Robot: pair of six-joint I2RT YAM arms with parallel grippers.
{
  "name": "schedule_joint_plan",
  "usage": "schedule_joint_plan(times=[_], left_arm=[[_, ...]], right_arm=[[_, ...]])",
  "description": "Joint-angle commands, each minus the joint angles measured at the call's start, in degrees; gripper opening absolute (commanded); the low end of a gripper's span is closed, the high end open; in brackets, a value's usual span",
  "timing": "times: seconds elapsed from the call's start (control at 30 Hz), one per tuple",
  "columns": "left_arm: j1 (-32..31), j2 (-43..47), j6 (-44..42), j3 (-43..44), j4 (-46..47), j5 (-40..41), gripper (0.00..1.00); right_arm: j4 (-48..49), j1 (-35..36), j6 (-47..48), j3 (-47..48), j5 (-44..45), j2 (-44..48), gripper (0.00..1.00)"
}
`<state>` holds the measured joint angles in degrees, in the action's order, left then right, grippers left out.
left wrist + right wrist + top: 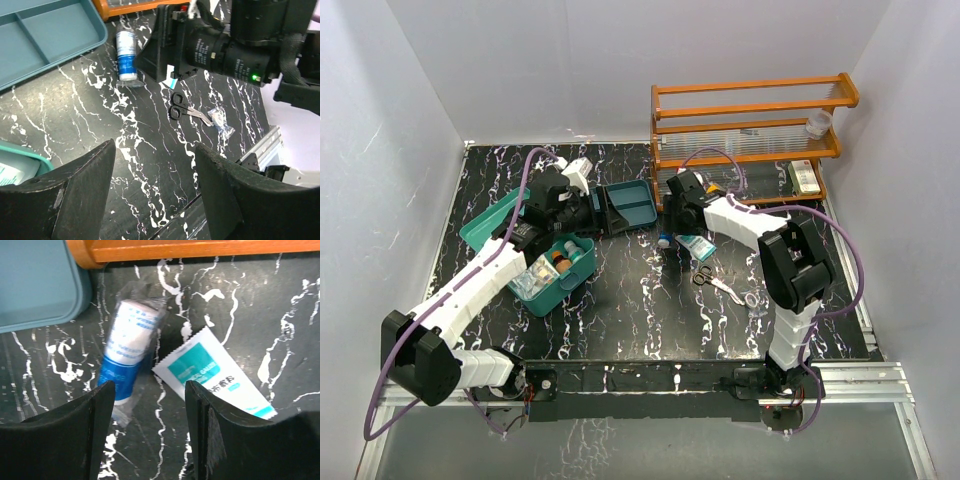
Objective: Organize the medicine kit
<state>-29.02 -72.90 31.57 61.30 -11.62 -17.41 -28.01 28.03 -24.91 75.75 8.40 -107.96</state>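
The teal-green medicine kit [552,298] stands open at the left, lid [488,220] laid back, with small bottles and packets inside; its corner [20,161] shows in the left wrist view. My left gripper [588,214] [155,167] hovers open over bare table beside the kit, nothing between its fingers. My right gripper [677,226] [149,396] is open just above a blue-and-white bandage roll [127,352] [665,241] [126,54] and a white-teal gauze packet [215,374] [698,246], touching neither.
A shallow blue-teal divided tray [632,205] [45,35] [35,285] lies between the grippers. The orange wooden rack [750,130] [200,247] stands at the back right. Scissors [704,275] [181,111] and a clear plastic wrapper [752,298] [221,121] lie right of centre.
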Motion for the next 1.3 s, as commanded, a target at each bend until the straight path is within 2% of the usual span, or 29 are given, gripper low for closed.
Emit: schedule_joint_plan(times=[0.0, 0.33, 0.6, 0.8, 1.0, 1.27], left_arm=[[-0.2, 1.6, 1.5, 2.4, -2.6, 5.1, 0.64], [-0.3, 1.7, 3.9, 2.2, -4.9, 8.3, 0.64], [-0.3, 0.9, 4.5, 2.3, -5.3, 7.2, 0.64], [-0.2, 2.1, 4.9, 1.6, -3.2, 7.5, 0.65], [-0.2, 4.8, 6.8, 0.6, 0.6, 9.6, 0.69], [-0.2, 6.9, 10.0, -0.7, 10.5, 3.8, 0.71]], right_arm=[[5.1, 0.2, -8.5, 0.7, -2.0, 0.8, 0.55], [8.5, 0.4, -10.9, -0.1, -6.5, -3.8, 0.43], [9.8, 0.6, -11.1, -2.5, -7.4, -2.4, 0.19], [13.8, 1.2, -10.3, -7.7, -12.1, 4.9, 0.14], [22.5, 2.5, -9.0, -14.0, -19.7, 17.2, 0.14], [31.6, 7.0, -6.7, -17.3, -24.7, 30.1, 0.15]])
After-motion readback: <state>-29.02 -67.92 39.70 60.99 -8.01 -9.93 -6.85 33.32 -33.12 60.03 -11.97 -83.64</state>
